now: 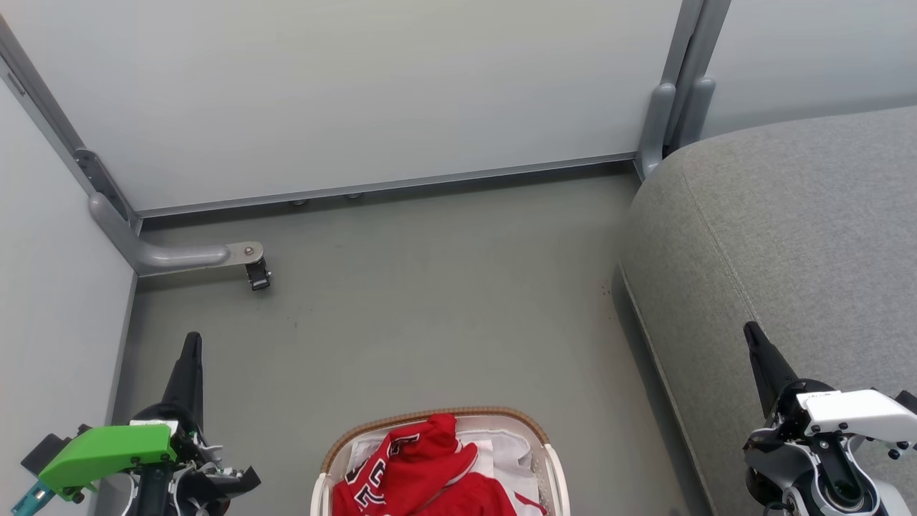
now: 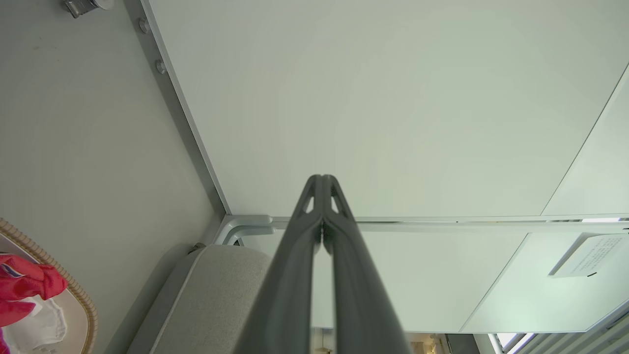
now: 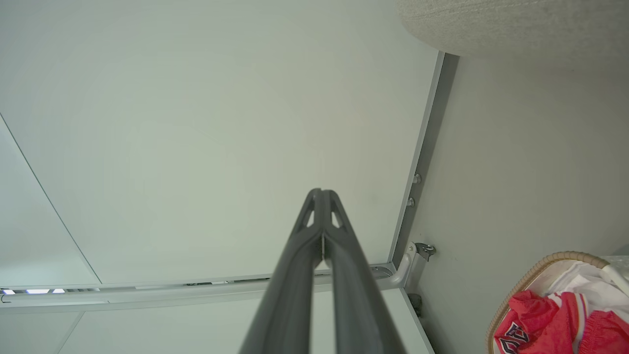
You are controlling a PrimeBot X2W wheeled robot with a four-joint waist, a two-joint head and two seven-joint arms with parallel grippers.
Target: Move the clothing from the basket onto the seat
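— Around the grippers?
— Ahead of the fingertips: bare grey floor (image 1: pixel 430 287) on the left, the grey seat on the right, then a pale wall panel (image 1: pixel 358 86) in a grey metal frame. Ahead of the left gripper (image 1: pixel 192 342) and slightly to its right: a rounded metal foot (image 1: pixel 179 255) ending in a small black fitting (image 1: pixel 258 276). Close on its left: a side panel (image 1: pixel 50 287).

— State of the grippers?
— Left gripper: long dark fingers pressed together, tip to tip. Right gripper (image 1: pixel 754 335): closed the same way, pinching only itself.

— And the clothing?
— Lies crumpled in the basket (image 1: pixel 372 426), back from both fingertips, right of the left gripper and left of the right one. Red clothing (image 1: pixel 423 466) with white trim and black numerals edged in white on one fold. Rests on a white cloth liner (image 1: pixel 512 448).

— Materials and shapes?
— Basket: oval, white plastic wall, brown woven rim. Seat (image 1: pixel 788 229): grey woven fabric, rounded corner, one stitched seam, running ahead and to the right of the right gripper. Floor smooth and matte.

— Edges, room to move?
— Open floor from the basket's far rim up to the wall. Seat's left edge near the basket, with a strip of floor between them.
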